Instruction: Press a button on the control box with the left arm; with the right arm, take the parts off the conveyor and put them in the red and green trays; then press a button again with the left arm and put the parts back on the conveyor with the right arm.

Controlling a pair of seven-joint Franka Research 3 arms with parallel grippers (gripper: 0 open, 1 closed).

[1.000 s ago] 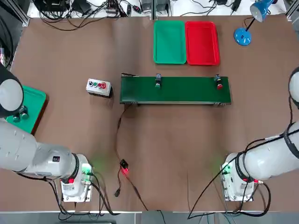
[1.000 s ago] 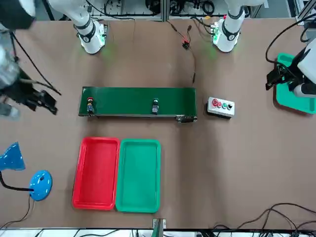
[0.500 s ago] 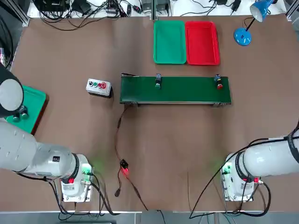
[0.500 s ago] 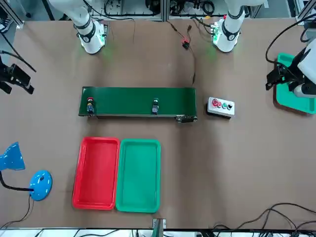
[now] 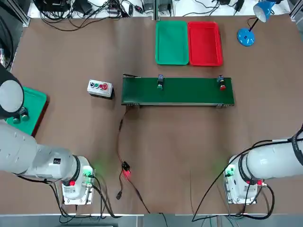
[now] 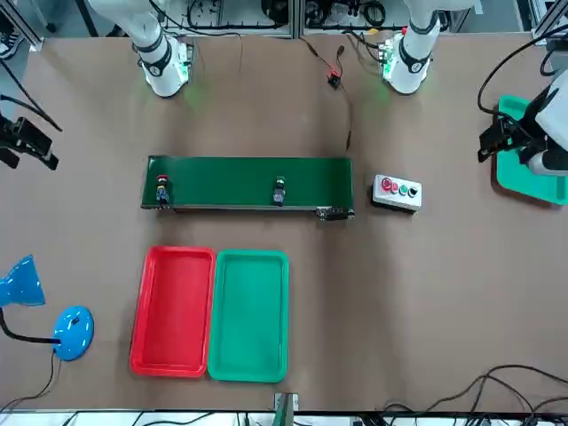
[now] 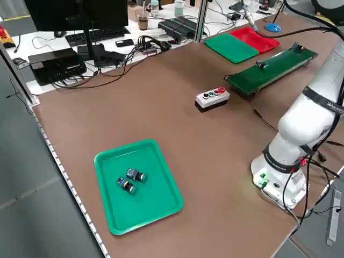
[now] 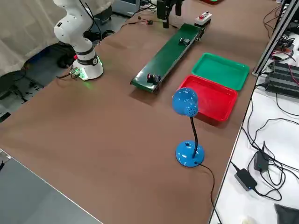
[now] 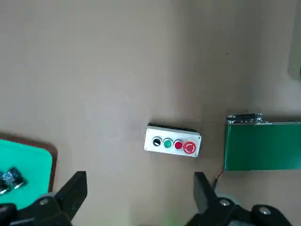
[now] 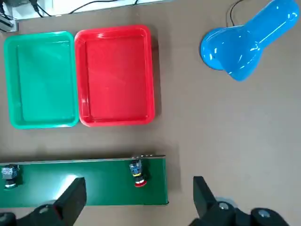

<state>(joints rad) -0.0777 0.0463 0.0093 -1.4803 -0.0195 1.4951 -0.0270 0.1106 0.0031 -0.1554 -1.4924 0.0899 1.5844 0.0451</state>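
Observation:
The control box (image 5: 100,88) sits off the conveyor's (image 5: 177,91) left end. On the belt stand two parts, the green-capped one (image 5: 160,82) and the red-capped one (image 5: 222,83). Behind the belt lie the green tray (image 5: 172,42) and the red tray (image 5: 204,43), both holding nothing. My left gripper (image 9: 138,197) hangs open high above the table, with the control box (image 9: 172,142) ahead of it. My right gripper (image 10: 136,197) is open and high too, looking down on the red-capped part (image 10: 137,175). In the front view it (image 6: 27,146) is off the conveyor's right end.
A green tray holding small round pieces lies at the left table edge. A blue desk lamp (image 5: 246,35) stands at the back right. A black cable (image 5: 120,142) runs from the conveyor toward the front. Both arm bases (image 5: 75,182) glow green.
The right arm swung outward to the robot's right, leaving the top view's right edge, then stopped. Left arm, parts and trays have not moved.

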